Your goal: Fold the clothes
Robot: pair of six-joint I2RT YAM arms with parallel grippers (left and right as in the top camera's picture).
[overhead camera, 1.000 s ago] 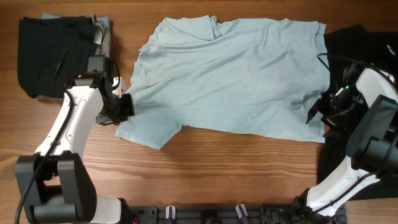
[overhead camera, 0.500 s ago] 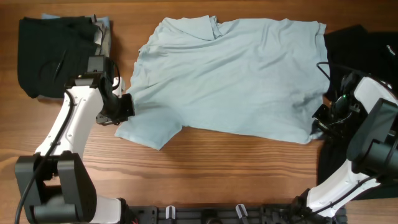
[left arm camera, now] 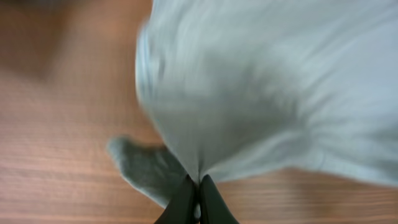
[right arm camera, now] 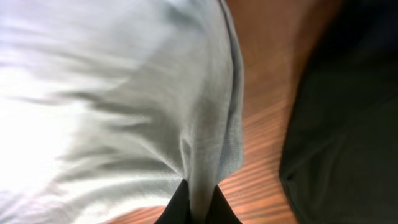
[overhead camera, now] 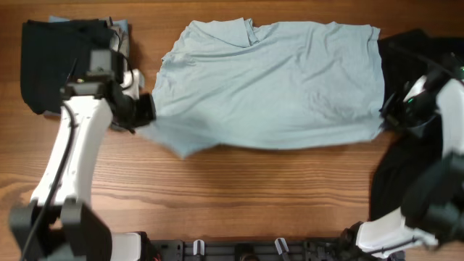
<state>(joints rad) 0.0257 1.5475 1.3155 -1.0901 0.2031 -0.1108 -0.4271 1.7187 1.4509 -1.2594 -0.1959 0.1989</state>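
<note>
A pale light-blue T-shirt (overhead camera: pixel 268 87) lies spread across the middle of the wooden table, collar toward the left. My left gripper (overhead camera: pixel 145 114) is shut on its left sleeve, and the pinched cloth (left arm camera: pixel 199 158) rises off the wood (left arm camera: pixel 56 168). My right gripper (overhead camera: pixel 386 119) is shut on the shirt's lower right corner, where a gathered fold (right arm camera: pixel 202 168) runs down between the fingers. Along the front, the shirt's side edge hangs lifted and blurred.
A folded black garment (overhead camera: pixel 61 61) lies at the back left on other folded cloth. A loose black garment (overhead camera: pixel 417 152) covers the right side of the table, close beside my right gripper (right arm camera: pixel 198 208). Bare wood runs along the front edge (overhead camera: pixel 254 196).
The right gripper has closed on the shirt's right corner and pulled it up and back. The left gripper has lifted the sleeve toward the far side. The side edge along the front has risen off the table.
</note>
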